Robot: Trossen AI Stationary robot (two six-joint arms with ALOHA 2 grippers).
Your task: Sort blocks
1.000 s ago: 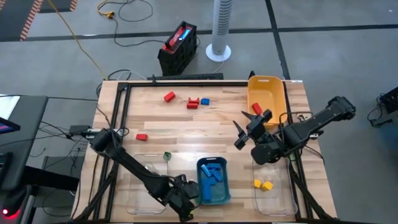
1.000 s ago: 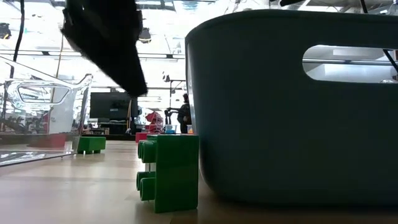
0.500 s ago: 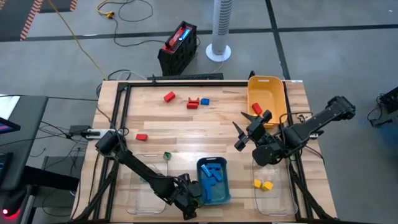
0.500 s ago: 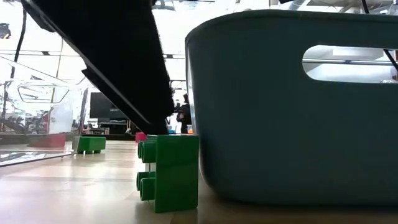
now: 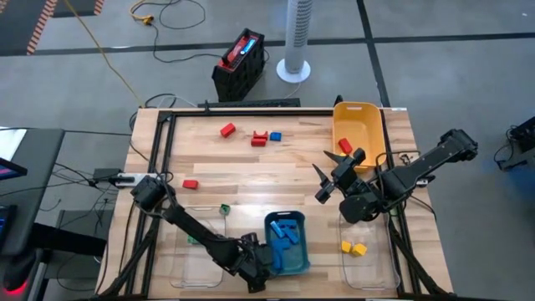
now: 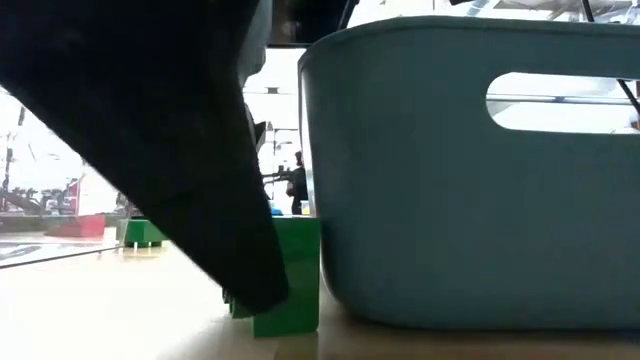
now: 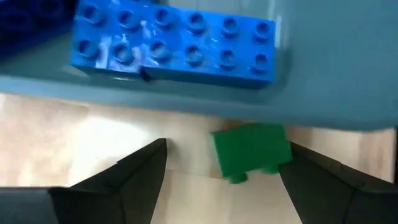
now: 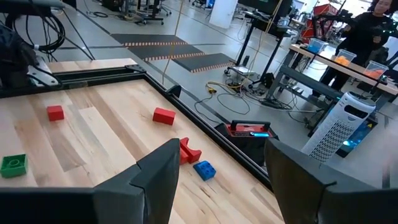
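Now the left claw [image 7: 221, 163] has come down at the near edge of the table [image 5: 251, 180], just beside the teal bin [image 5: 298, 259], where a moment ago it hung higher; in the low view its dark bulk has swung across and hides most of the green brick [image 6: 296, 272] that stood in plain sight before. From the left wrist view its fingers [image 7: 134, 168] stand wide apart, with that green brick [image 7: 251, 150] lying on the wood between them, close against the bin's wall, nothing gripped yet. Inside the bin lies a long blue brick [image 7: 174, 42] among other blue ones. So the descent looks like the approach to a pick, and the green piece probably belongs in the clear bin [image 5: 194, 255] alongside. The right claw [image 5: 334, 177] hovers unmoved over the middle of the table, fingers parted and empty, with red bricks [image 5: 227, 130] and a small blue one [image 8: 204, 170] unsorted at the far side, and yellow bricks [image 5: 354, 247] already binned.
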